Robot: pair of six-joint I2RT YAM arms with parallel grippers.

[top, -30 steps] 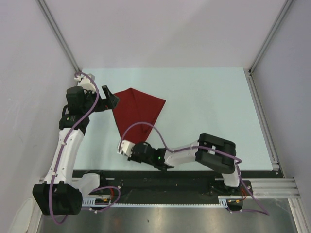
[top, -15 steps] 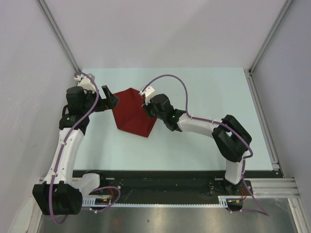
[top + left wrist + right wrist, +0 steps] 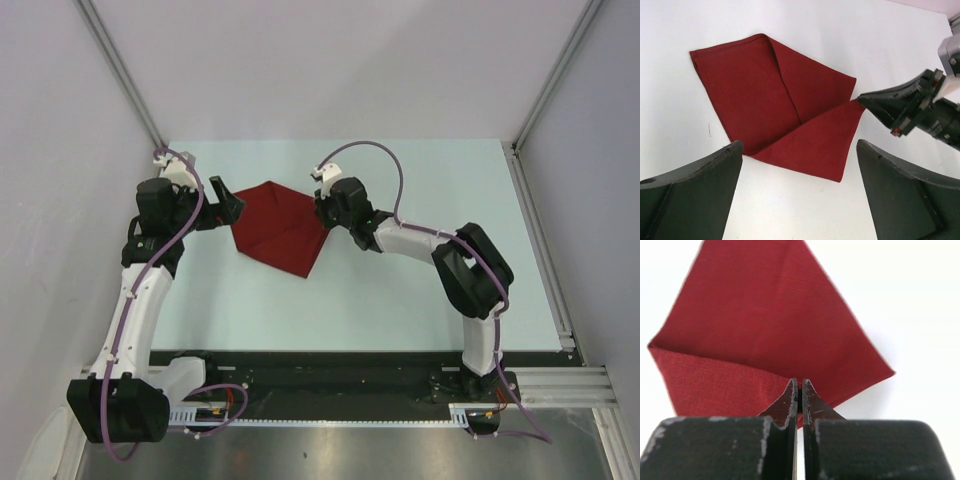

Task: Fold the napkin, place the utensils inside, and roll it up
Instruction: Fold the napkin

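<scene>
Dark red napkin [image 3: 278,230] lies on the pale bench [image 3: 420,290], left of centre toward the far side, between the two grippers. It's partly folded. The left wrist view shows a near flap laid over the rest, with a straight crease running from the far edge down to the middle, and the outline is an uneven diamond. Right gripper [image 3: 322,212] is reached out across the bench to the napkin's right-hand corner, jaws pressed together and pinching that corner. In the right wrist view the fingertips [image 3: 795,390] meet right on the edge of the cloth, and the left wrist view shows the same tip-on-corner contact. Left gripper [image 3: 230,207] sits just beside the napkin's left edge, spread wide and holding nothing. Its two dark fingers [image 3: 690,200] frame the napkin's near edge in its own camera. They don't touch the bench.
</scene>
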